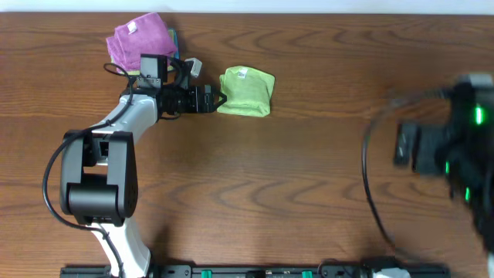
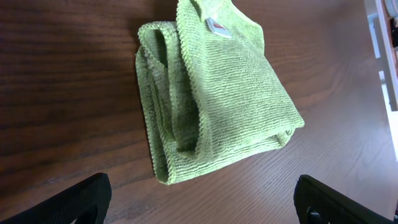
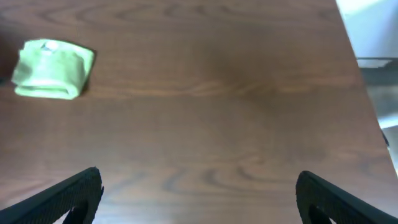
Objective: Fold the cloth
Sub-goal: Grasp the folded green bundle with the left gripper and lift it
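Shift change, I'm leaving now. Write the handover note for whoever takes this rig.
Left hand: open, empty, at the left edge of the cloth.
Right hand: open, empty, over bare table far to the right.
Cloth: lies folded in a compact bundle, tag up, apart from the purple cloth and blue cloth piled further left.
Done: the fold, apparently; its layers look slightly uneven.
Left: check neatness, then probably close the left hand on the cloth.

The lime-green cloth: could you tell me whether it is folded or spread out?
Folded: the lime-green cloth lies as a compact bundle, with stacked layers showing along one edge in the left wrist view.
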Robot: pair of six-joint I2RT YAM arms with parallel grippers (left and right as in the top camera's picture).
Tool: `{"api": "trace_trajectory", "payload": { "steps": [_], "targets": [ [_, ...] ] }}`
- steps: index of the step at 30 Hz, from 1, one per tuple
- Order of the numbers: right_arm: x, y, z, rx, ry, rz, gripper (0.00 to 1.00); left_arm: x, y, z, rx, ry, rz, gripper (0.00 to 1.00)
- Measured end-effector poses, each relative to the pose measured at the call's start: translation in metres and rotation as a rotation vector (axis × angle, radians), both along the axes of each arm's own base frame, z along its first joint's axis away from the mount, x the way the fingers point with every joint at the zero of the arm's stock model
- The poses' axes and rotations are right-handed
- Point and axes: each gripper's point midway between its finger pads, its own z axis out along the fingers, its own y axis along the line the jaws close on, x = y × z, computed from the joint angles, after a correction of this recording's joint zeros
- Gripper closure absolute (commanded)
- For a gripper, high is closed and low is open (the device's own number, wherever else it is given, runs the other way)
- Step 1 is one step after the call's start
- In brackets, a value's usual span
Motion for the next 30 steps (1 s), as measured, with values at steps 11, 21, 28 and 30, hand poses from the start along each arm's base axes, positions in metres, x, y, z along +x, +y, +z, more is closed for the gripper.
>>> {"api": "trace_trajectory", "payload": {
  "steps": [11, 21, 28, 30],
  "targets": [
    [-0.050, -0.004, -0.098, 0.110, 0.001, -0.107, 0.01, 0.001, -0.001, -0.022, -0.011, 0.039, 0.007, 0.05],
    [-0.052, 0.003, -0.130, 0.164, 0.087, -0.130, 0.01, 0.022, -0.014, -0.027, -0.131, -0.002, 0.010, 0.05],
    [-0.051, 0.005, -0.129, 0.173, 0.085, -0.126, 0.01, 0.024, -0.039, -0.028, -0.223, 0.024, -0.035, 0.05],
    [-0.050, 0.005, -0.129, 0.175, 0.081, -0.125, 0.01, 0.022, -0.048, -0.028, -0.243, 0.038, -0.051, 0.02]
  ]
}}
